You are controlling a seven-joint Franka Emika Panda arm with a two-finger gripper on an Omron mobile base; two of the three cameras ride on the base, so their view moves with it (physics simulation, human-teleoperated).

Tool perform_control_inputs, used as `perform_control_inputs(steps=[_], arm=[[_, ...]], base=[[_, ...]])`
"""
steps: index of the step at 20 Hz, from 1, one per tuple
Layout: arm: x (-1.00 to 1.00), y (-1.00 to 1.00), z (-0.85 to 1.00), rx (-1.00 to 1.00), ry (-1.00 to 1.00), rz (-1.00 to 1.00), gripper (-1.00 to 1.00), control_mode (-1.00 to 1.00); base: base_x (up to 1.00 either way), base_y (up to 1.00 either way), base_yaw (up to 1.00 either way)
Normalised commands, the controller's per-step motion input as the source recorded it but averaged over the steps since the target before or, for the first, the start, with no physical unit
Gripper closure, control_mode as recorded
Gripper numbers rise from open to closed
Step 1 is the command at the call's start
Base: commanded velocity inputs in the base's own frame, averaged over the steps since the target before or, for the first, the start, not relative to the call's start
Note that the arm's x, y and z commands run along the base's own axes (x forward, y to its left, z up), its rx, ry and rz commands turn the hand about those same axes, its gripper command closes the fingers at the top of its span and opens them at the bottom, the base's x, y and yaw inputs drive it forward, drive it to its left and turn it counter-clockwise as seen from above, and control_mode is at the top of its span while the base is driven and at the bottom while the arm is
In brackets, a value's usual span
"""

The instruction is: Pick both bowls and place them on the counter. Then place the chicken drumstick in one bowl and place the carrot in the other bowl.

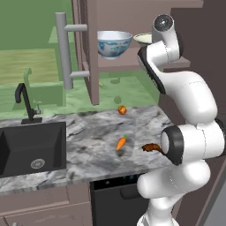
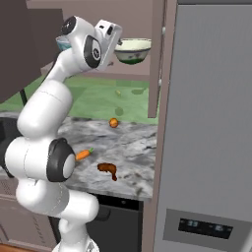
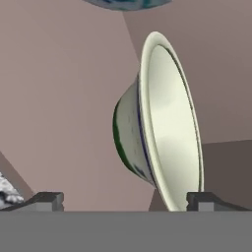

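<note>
Nearest the hand camera, the two dark fingertips (image 3: 48, 199) of the gripper (image 3: 125, 201) stand spread well apart, released, with the lower rim of the shallow cream bowl between them; the right tip sits just beside it, and contact cannot be confirmed. That bowl, green on its outside, appears on edge in this rolled view, its pale inside facing right. In the right base view the same bowl (image 2: 132, 50) stands upright on the brown cabinet shelf (image 2: 125, 72), directly in front of the raised hand. The deep white bowl (image 1: 114, 43) with blue pattern stands upright on the same shelf, to the left of the cream bowl (image 1: 143, 39) in the left base view, beside the open cabinet door (image 1: 90, 53) with its grey bar handle (image 1: 64, 49). Below, on the marbled counter (image 1: 88, 137), the carrot (image 1: 121, 142) lies near the middle, green tip pointing away from the robot. The chicken drumstick (image 2: 108, 170) lies near the counter's front edge, apart from the carrot (image 2: 83, 154). A small round orange fruit (image 1: 122, 110) sits farther back. The black sink (image 1: 31, 148) with its tap (image 1: 25, 102) occupies the counter's left part
</note>
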Motion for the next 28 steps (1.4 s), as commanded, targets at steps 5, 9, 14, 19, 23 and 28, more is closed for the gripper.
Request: perform_control_inputs(steps=[5, 9, 14, 19, 23, 28], arm=[[0.16, -0.07, 0.0, 0.0, 0.0, 0.0, -1.0, -1.0], [0.16, -0.03, 0.0, 0.0, 0.02, 0.0, -1.0, -1.0], [0.12, -0.05, 0.0, 0.0, 0.02, 0.0, -1.0, -1.0], [0.12, -0.04, -0.03, 0.0, 0.03, 0.0, -1.0, -1.0], [0.17, -0.05, -0.03, 0.0, 0.04, 0.0, -1.0, -1.0], [0.19, -0.1, 0.0, 0.0, 0.04, 0.0, -1.0, -1.0]], base=[[0.0, 0.0, 0.0], [0.0, 0.0, 0.0], [0.0, 0.0, 0.0], [0.0, 0.0, 0.0], [0.0, 0.0, 0.0], [0.0, 0.0, 0.0]])
